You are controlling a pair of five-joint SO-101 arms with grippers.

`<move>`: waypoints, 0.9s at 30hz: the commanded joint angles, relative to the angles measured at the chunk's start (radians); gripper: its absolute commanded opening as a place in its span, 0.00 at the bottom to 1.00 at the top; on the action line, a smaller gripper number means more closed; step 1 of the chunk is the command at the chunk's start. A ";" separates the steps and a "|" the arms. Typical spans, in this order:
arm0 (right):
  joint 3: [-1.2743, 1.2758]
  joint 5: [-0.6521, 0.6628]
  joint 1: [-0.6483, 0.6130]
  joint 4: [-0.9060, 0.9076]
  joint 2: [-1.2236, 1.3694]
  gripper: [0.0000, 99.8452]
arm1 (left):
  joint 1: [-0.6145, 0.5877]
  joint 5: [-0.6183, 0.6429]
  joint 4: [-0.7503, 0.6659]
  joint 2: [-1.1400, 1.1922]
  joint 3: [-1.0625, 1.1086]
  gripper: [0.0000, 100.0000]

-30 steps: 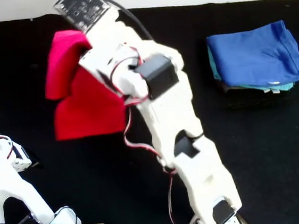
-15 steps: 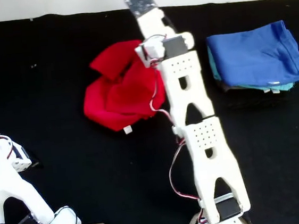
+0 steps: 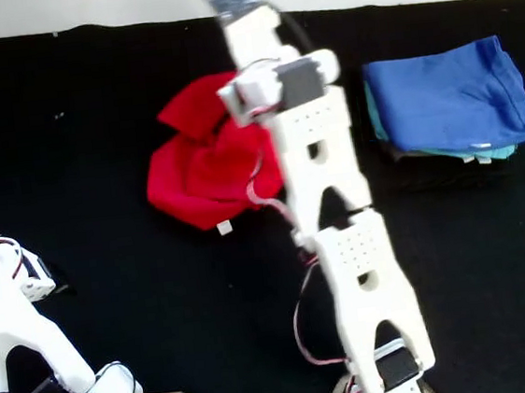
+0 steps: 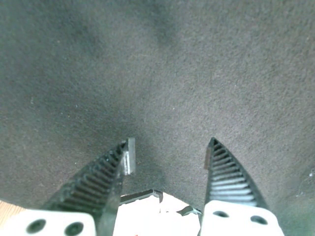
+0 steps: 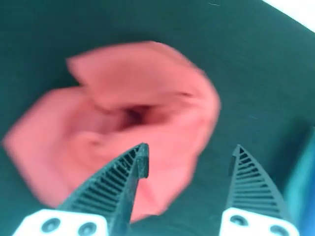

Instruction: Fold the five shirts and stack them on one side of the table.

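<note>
A red shirt (image 3: 205,170) lies crumpled on the black table, left of centre at the back. My right arm stretches over its right edge, and my right gripper (image 5: 189,157) hovers open just above the red shirt (image 5: 123,118) with nothing between its fingers. At the back right sits a stack of folded shirts (image 3: 452,101) with a blue one on top, teal and dark ones under it. My left gripper (image 4: 170,152) stands open over bare black cloth near the front left.
The left arm's white base (image 3: 36,361) fills the front left corner. The right arm's base (image 3: 380,372) stands at the front centre. A pale wall edge runs behind the table (image 3: 113,297).
The right arm swung the red shirt from the back left toward the centre and let it go onto the table. It now hovers open above the crumpled heap. The left arm stayed still.
</note>
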 commanded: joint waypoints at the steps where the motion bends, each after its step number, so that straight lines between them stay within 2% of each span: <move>1: 0.015 -0.103 -0.116 0.012 -0.039 0.26 | 0.010 -0.009 -0.003 -0.031 -0.010 0.23; 5: 0.143 -0.212 -0.197 0.008 0.010 0.26 | 0.005 -0.009 -0.003 -0.033 -0.010 0.23; 12: 0.186 -0.229 -0.300 0.007 0.117 0.26 | 0.010 -0.009 -0.003 -0.033 -0.010 0.23; 19: 0.186 -0.229 -0.285 -0.033 0.214 0.26 | 0.007 -0.009 -0.003 -0.033 -0.010 0.23; 27: 0.186 -0.229 -0.186 -0.087 0.262 0.26 | 0.004 -0.009 0.000 -0.033 -0.010 0.23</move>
